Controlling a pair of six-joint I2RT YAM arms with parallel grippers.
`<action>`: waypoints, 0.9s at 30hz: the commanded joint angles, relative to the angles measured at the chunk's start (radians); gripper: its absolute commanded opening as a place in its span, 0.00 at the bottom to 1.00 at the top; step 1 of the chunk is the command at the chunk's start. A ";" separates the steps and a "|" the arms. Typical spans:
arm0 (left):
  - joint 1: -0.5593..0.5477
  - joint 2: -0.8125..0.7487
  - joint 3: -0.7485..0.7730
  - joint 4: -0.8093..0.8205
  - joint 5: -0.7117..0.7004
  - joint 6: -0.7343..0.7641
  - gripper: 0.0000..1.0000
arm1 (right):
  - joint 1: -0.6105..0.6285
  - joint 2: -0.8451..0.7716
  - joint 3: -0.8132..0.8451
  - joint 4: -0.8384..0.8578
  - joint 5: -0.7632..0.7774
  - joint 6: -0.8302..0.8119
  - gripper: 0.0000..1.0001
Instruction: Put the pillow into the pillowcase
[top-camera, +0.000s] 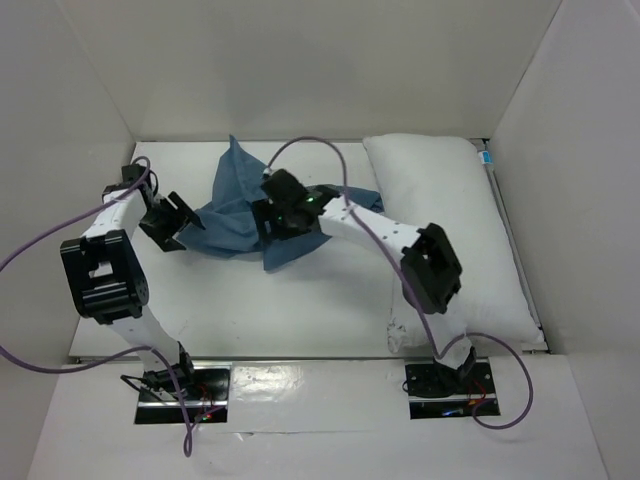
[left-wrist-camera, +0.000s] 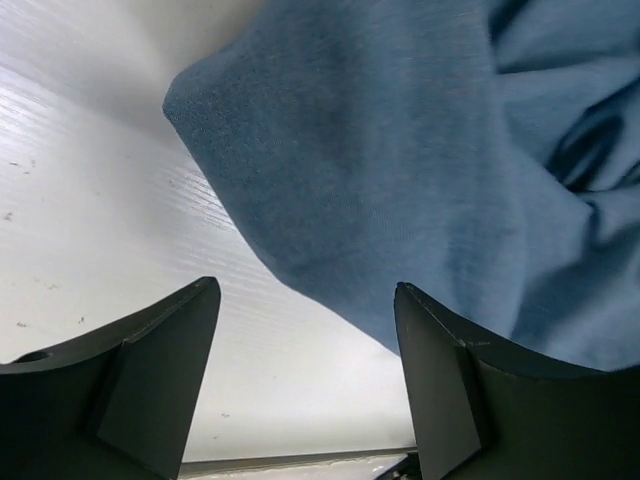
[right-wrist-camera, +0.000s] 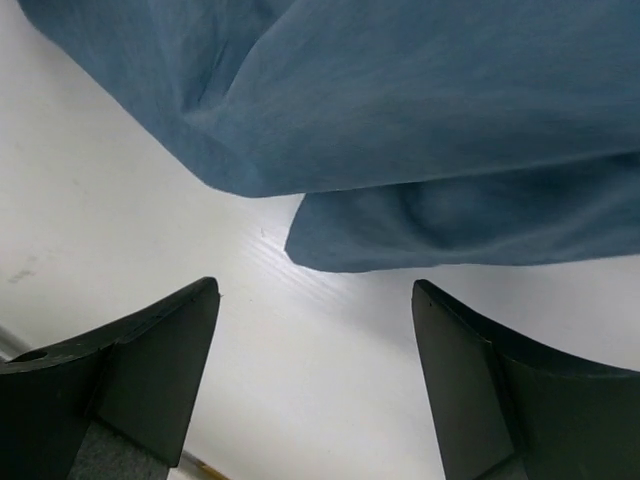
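Observation:
The blue pillowcase (top-camera: 232, 208) lies crumpled on the white table at centre left. To its right, the plump white pillow (top-camera: 455, 225) stretches along the right wall. My left gripper (top-camera: 170, 222) sits at the cloth's left edge, open. In the left wrist view the pillowcase (left-wrist-camera: 400, 150) hangs just beyond the left gripper (left-wrist-camera: 305, 300), with its edge reaching in between the fingers. My right gripper (top-camera: 280, 222) hovers over the cloth's right part. In the right wrist view the right gripper (right-wrist-camera: 315, 295) is open and empty, and a folded pillowcase (right-wrist-camera: 420, 120) corner lies ahead of it.
White walls box the table in on the left (top-camera: 60, 120), the back (top-camera: 320, 70) and the right (top-camera: 580, 150). Purple cables (top-camera: 315, 142) loop off both arms. The right arm's elbow (top-camera: 432, 265) hangs over the pillow's near half.

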 joint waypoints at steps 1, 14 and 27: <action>-0.009 0.022 -0.031 0.082 -0.031 -0.047 0.83 | 0.075 0.090 0.114 -0.115 0.104 -0.060 0.85; -0.009 0.241 0.067 0.182 0.019 -0.102 0.01 | 0.112 0.331 0.225 -0.138 0.339 0.032 0.62; -0.009 0.269 0.471 0.171 0.216 -0.084 0.00 | -0.066 0.129 0.271 -0.163 0.446 -0.083 0.00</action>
